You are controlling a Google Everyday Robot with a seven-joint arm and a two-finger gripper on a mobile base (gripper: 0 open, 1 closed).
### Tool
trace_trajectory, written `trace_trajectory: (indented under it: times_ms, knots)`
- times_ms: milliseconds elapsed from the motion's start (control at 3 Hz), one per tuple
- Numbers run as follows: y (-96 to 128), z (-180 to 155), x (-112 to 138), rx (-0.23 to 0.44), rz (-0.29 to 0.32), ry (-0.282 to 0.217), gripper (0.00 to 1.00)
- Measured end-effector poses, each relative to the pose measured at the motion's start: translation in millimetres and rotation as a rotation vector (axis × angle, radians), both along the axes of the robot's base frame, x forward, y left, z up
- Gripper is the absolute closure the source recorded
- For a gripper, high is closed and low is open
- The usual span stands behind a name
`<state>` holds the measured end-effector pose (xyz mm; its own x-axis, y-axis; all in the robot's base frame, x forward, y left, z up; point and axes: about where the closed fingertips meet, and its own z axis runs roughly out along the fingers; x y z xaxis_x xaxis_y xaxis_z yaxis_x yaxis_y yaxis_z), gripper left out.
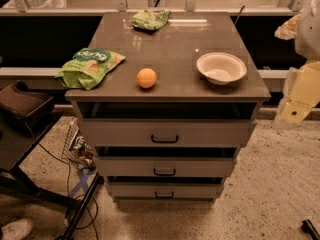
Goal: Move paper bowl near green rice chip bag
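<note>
The paper bowl (221, 67) is white, shallow and wide-rimmed, and sits upright on the right side of the cabinet top near the front. The green rice chip bag (90, 66) is bright lime green with white lettering on a dark oval. It lies at the front left corner, partly hanging over the left edge. My gripper (296, 111) is a pale yellowish shape at the right edge of the view. It is off the cabinet's right side, right of the bowl and above the level of the top, and it touches nothing.
An orange ball (146, 77) sits near the front edge between bag and bowl. A smaller, duller green bag (150, 19) lies at the back centre. The brown cabinet top (175, 44) stands over three drawers (165, 138). A dark stand (22, 109) is at left.
</note>
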<state>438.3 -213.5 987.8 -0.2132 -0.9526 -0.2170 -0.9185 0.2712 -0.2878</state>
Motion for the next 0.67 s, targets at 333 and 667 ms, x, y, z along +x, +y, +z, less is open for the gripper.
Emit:
trace_trajectory:
  times_ms: [333,667]
  knots:
    - [0.0,0.0,0.0,0.0,0.0,0.0,0.0]
    - [-0.5,-2.2,10.4,-0.011,0.003,-0.061,0.0]
